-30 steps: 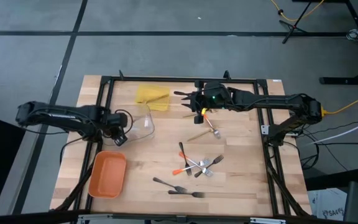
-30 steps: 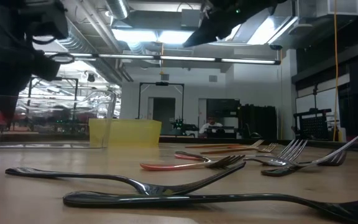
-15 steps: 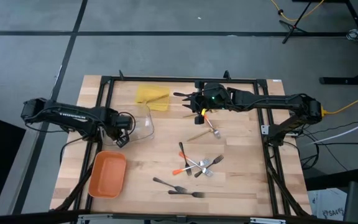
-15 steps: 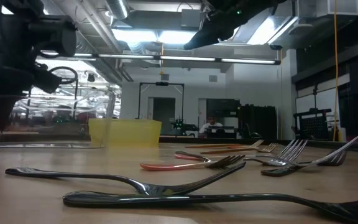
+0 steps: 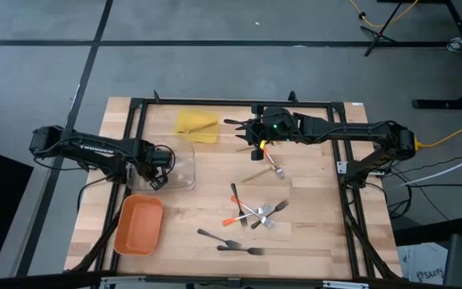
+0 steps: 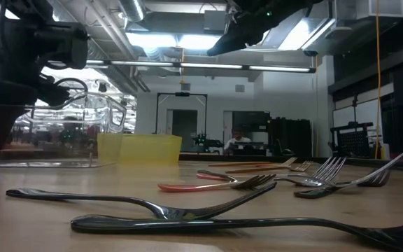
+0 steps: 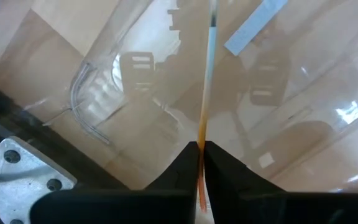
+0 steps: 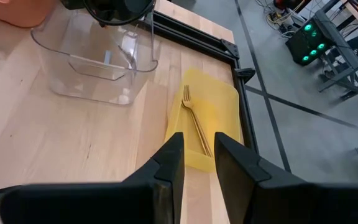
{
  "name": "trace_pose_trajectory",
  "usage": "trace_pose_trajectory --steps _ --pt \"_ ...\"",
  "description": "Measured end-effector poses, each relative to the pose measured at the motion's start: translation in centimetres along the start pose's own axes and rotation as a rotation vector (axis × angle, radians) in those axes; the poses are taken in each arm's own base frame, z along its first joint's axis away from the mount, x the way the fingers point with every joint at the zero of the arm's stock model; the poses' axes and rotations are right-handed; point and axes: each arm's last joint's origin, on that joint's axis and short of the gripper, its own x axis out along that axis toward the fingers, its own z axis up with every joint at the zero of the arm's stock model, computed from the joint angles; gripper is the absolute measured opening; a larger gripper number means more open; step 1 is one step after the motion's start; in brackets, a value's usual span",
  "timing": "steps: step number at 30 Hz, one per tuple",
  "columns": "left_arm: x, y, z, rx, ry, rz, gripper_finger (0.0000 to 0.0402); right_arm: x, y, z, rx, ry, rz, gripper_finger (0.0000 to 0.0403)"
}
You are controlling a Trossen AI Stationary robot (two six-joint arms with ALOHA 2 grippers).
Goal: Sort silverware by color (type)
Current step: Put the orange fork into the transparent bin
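The silverware lies loose on the wood: a crossed pile of silver and orange-handled forks (image 5: 255,213), two dark forks (image 5: 231,243) near the front, and a wooden piece (image 5: 257,175) beside a silver one (image 5: 273,164). Two wooden forks lie in the yellow tray (image 5: 196,124). The clear tray (image 5: 179,164) sits flat on the table, and my left gripper (image 5: 156,173) is shut on a thin orange-handled utensil inside it. My right gripper (image 5: 257,146) hangs open above the table's far middle with nothing between its fingers (image 8: 169,165). My left gripper comes from above, pointing down, and has a thin orange-handled utensil pinched between its two fingertips, both fingers inside the clear tray. The tray rests level with its bottom on the table.
An orange tray (image 5: 139,225) stands at the near left, just in front of the clear one. A black frame rail (image 5: 135,136) runs round the work area. Bare wood lies between the trays and the forks.
My left gripper has sunk a little and shifted toward the table's right. The clear tray, which was tilted with one side raised, has come down and now lies flat on the table. My right arm has kept still.
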Motion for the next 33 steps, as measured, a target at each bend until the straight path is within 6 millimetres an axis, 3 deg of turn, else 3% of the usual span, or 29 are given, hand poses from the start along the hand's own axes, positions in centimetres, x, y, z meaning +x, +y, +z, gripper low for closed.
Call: trace_pose_trajectory --steps 11,19,26,33 --pt "0.0 0.0 0.0 0.003 -0.001 -0.002 0.0033 0.0 0.2 -0.3 -0.001 0.033 0.016 0.0081" --pt "-0.2 -0.1 0.0 0.004 0.004 -0.011 0.0033 -0.1 0.5 -1.4 0.007 0.169 0.005 0.0081" --pt "-2.5 -0.9 0.9 0.013 -0.039 -0.069 0.0033 -0.4 0.6 -2.6 0.097 0.343 -0.099 0.0081" --pt "-5.3 -1.9 1.7 0.021 -0.081 -0.171 0.0034 -0.8 1.1 -3.6 0.206 0.452 -0.083 0.0081"
